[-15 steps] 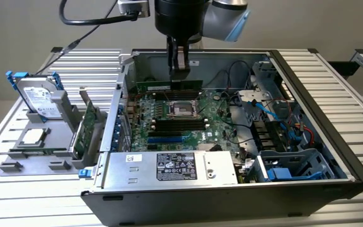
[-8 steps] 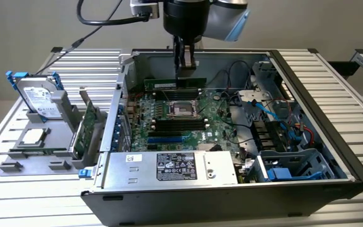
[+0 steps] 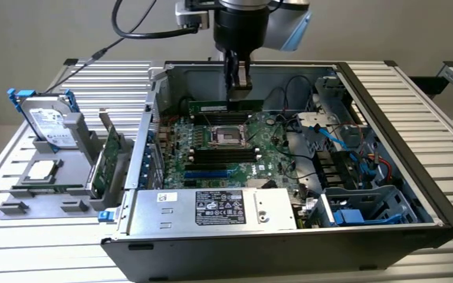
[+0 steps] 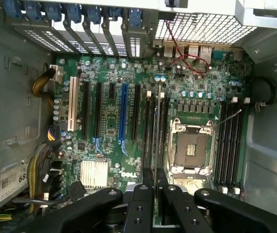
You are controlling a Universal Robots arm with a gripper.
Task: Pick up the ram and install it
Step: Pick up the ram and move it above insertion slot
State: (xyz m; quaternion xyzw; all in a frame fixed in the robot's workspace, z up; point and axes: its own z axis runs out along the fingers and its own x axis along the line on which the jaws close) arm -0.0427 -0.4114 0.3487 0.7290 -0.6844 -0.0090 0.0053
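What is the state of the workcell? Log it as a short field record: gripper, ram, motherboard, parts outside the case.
gripper: black two-finger gripper shut on the long narrow green ram stick, inside the open black computer case
ram position: on edge at the black slots beside the silver CPU socket; cannot tell if seated
motherboard: green motherboard; slots on the socket's other side empty
outside the case: silver hard drive with blue rails and wide green expansion card in a grey holder, exterior view's left
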